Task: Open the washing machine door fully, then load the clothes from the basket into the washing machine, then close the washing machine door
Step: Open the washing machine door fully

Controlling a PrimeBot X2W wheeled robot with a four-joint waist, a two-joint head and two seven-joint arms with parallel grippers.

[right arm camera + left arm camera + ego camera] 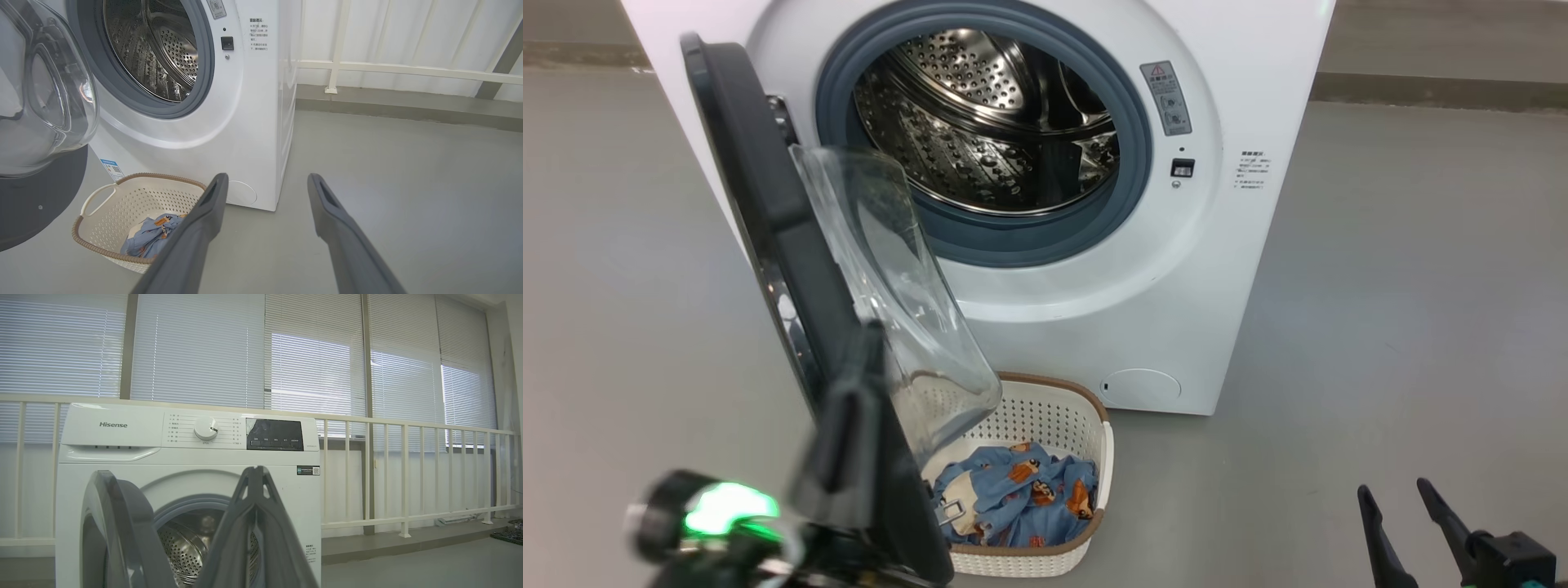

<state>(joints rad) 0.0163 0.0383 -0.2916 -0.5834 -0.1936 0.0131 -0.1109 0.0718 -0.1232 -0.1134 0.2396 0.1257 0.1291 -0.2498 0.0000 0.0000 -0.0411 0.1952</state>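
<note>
The white washing machine (1192,269) stands with its steel drum (988,114) exposed. The washing machine door (768,212) hangs open to the left, edge-on to me, its clear glass bowl (898,302) bulging right. Below it the cream basket (1086,425) sits on the floor holding the blue printed clothes (1021,498). My left gripper (866,351) is shut and empty, blurred, close against the door's near edge; whether it touches I cannot tell. In the left wrist view its joined fingers (256,473) point at the machine front. My right gripper (1401,498) is open and empty, low right, also seen as the right gripper (265,181) beside the basket (122,196).
Grey floor (1405,310) spreads to the right of the machine. A white railing (408,465) and windows with blinds stand behind it. A green light (723,506) glows on my left wrist.
</note>
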